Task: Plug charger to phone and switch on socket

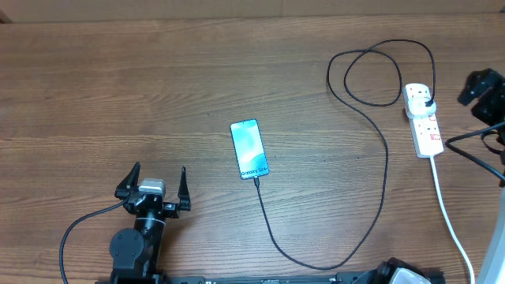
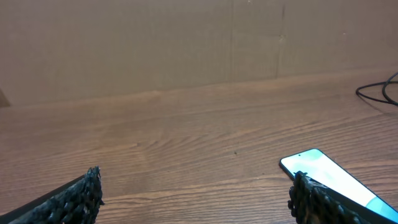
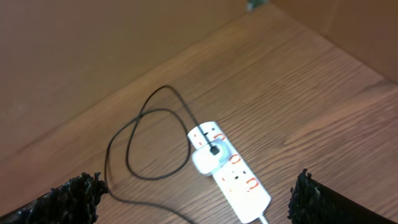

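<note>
While left fingers (image 1: pixel 183 189) and right fingers (image 3: pixel 68 200) gape empty, phone (image 1: pixel 249 149) lit, dark text seemingly "Galaxy", charger (image 1: pixel 387 162) at its edge

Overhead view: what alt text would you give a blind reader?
A lit phone lies on a wooden table, a thin black charger looping from its near end to a white socket at the right. The left pincer sits open left of the phone.

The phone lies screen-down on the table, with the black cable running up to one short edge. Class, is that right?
Not quite. The phone lies screen-up, not screen-down: the overhead view shows its display lit, and the left wrist view catches the bright screen too. The black cable does run up to one short edge.
</note>
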`<state>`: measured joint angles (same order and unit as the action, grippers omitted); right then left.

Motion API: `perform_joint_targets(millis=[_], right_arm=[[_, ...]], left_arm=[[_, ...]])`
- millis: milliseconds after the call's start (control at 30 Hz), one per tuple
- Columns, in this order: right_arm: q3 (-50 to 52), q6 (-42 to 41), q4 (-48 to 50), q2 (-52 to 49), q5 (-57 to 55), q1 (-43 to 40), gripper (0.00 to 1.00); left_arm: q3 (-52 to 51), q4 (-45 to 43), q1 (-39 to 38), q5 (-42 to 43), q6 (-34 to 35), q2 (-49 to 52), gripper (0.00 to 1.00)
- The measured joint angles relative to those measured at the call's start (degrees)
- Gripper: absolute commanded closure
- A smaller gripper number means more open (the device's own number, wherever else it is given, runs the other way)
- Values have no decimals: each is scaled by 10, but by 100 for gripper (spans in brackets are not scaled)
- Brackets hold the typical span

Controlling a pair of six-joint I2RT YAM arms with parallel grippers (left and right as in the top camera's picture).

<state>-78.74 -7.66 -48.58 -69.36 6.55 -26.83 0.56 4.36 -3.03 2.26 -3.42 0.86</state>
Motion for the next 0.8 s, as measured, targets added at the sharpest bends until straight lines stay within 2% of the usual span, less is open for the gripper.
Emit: perform_joint_targets(millis=[467,600,800], right_arm=[[37,3,-2,0,-83,126,0],[110,18,55,0,-91,159,0],[291,30,210,6,-75,194,0]], left_arm=[[0,0,0,0,0,0,0],[0,0,0,0,0,0,0],[0,0,0,-2,0,0,0]])
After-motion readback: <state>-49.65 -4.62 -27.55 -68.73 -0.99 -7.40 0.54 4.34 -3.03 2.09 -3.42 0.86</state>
